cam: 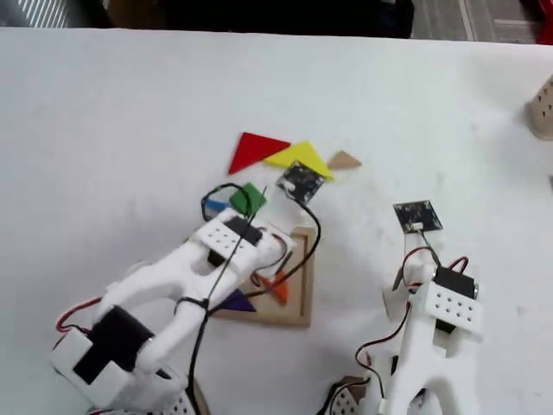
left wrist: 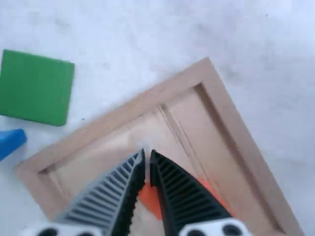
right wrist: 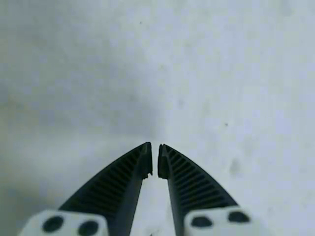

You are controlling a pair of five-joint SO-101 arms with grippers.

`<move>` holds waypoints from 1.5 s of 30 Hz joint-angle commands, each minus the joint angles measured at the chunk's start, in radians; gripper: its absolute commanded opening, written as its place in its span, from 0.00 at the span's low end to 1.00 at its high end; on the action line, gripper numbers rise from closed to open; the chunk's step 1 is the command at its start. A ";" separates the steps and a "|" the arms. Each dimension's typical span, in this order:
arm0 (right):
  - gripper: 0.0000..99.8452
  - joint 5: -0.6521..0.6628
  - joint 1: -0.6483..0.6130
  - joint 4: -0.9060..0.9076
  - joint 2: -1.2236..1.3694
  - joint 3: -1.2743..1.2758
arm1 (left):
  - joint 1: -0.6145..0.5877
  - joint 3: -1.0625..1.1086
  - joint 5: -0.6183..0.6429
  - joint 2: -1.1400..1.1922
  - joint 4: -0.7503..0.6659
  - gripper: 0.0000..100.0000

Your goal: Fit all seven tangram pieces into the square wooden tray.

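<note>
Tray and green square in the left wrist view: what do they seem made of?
The tray looks like pale bare wood: faint grain and a joined, raised frame. The green square is matte and evenly coloured, with a thick side face. It may be painted wood or foam; the look leaves it open.

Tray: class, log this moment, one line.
tray: orange piece inside, green piece outside | left gripper: shut above orange piece | right gripper: shut over table

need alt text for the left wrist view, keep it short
The left gripper, its dark ribbed fingers nearly together, points down into the square wooden tray, over an orange piece lying inside. Outside the tray, on the white table, lie a green square and the tip of a blue piece.
</note>
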 commanded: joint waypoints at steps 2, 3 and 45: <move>0.03 0.012 0.010 -0.016 -0.021 -0.003 | 0.073 -0.060 0.000 -0.002 0.114 0.04; 0.03 0.012 0.010 -0.016 -0.021 -0.003 | 0.094 -0.058 0.000 -0.002 0.132 0.04; 0.03 0.014 0.010 -0.016 -0.021 -0.003 | 0.134 0.127 0.005 -0.274 0.330 0.04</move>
